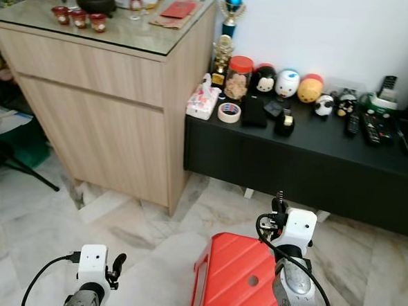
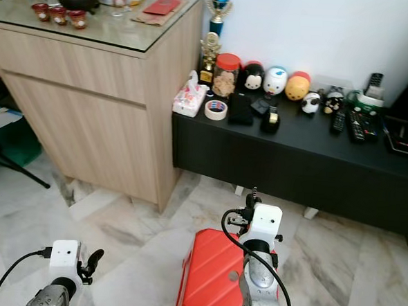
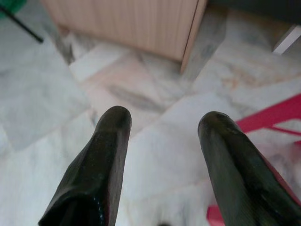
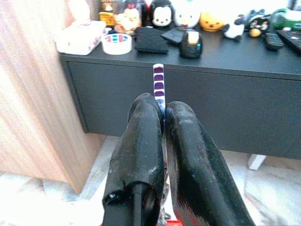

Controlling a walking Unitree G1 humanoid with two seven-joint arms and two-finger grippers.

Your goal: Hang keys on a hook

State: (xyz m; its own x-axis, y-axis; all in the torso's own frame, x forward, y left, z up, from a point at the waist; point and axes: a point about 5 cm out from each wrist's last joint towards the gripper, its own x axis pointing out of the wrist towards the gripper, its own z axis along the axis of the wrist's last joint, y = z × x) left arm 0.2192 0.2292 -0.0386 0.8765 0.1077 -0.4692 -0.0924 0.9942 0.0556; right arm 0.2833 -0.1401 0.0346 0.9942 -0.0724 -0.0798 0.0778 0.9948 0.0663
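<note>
Right hand (image 4: 162,113) pinches white strap (image 4: 158,82) with purple squares.

Wooden cabinet (image 1: 103,98) at left, low console (image 1: 307,159) butted against its right side. On console, left to right: tissue box (image 1: 203,101), tape roll (image 1: 228,112) just beside it, wallet (image 1: 254,111), tape dispenser (image 1: 285,122), remotes (image 1: 363,125) far right. Jar (image 1: 239,77) and toy figures (image 1: 288,82) along the wall behind. Stool (image 1: 234,280) on floor in front of console.
</note>
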